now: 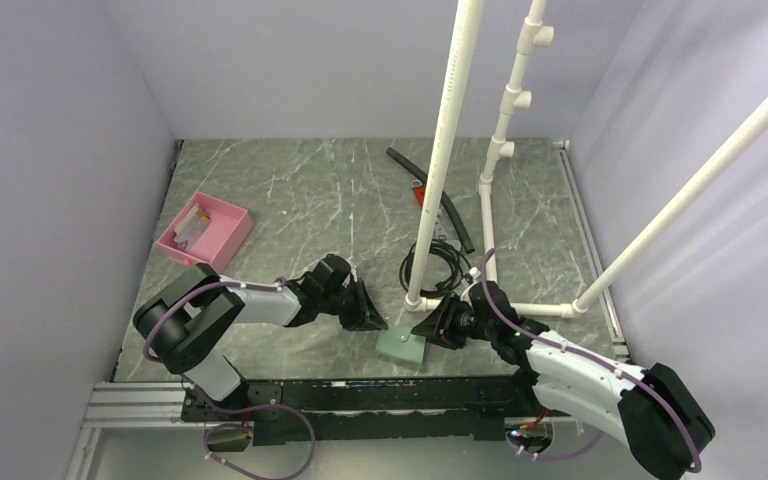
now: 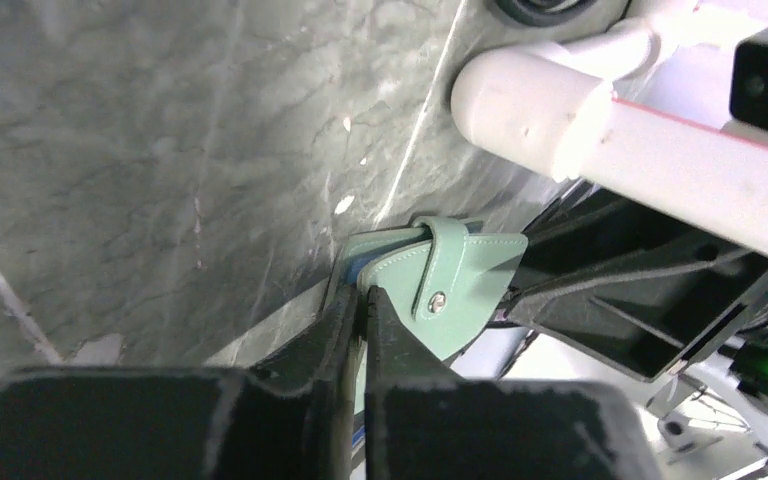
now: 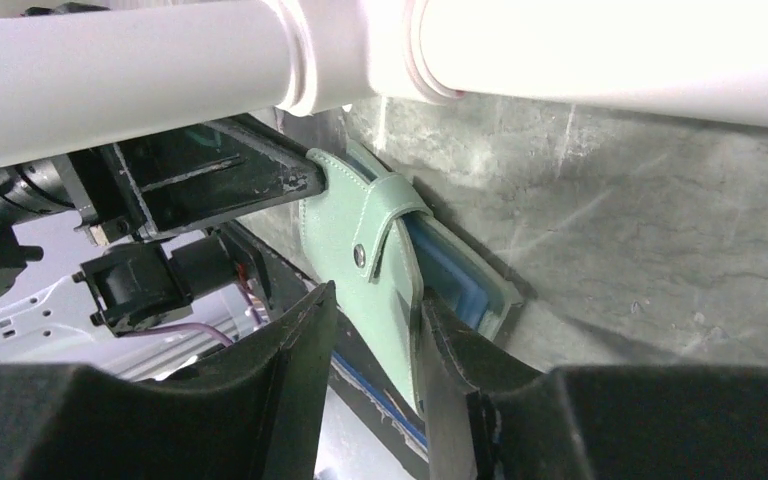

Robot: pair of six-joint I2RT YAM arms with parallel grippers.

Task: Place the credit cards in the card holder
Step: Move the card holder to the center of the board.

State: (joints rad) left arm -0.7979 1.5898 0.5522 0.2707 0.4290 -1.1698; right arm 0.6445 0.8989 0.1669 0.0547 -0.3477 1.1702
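The card holder (image 1: 401, 347) is a muted-green wallet, resting on the marble table near the front edge, between the two grippers. In the left wrist view my left gripper (image 2: 363, 292) is shut on one edge of the card holder (image 2: 470, 285), beside its closure tab. The right wrist view shows my right gripper (image 3: 375, 295) open around the front panel of the card holder (image 3: 345, 225). One finger is tucked behind that panel against the pale blue inside, and the other stands apart from it. The credit cards (image 1: 192, 226) lie in the pink tray (image 1: 228, 237) at the far left.
A white pipe frame (image 1: 490, 180) rises right of centre, its base bar just behind the right gripper. A coiled black cable (image 1: 438, 262) and a black tube (image 1: 452, 215) lie at its foot. The black rail (image 1: 360, 395) runs along the front edge.
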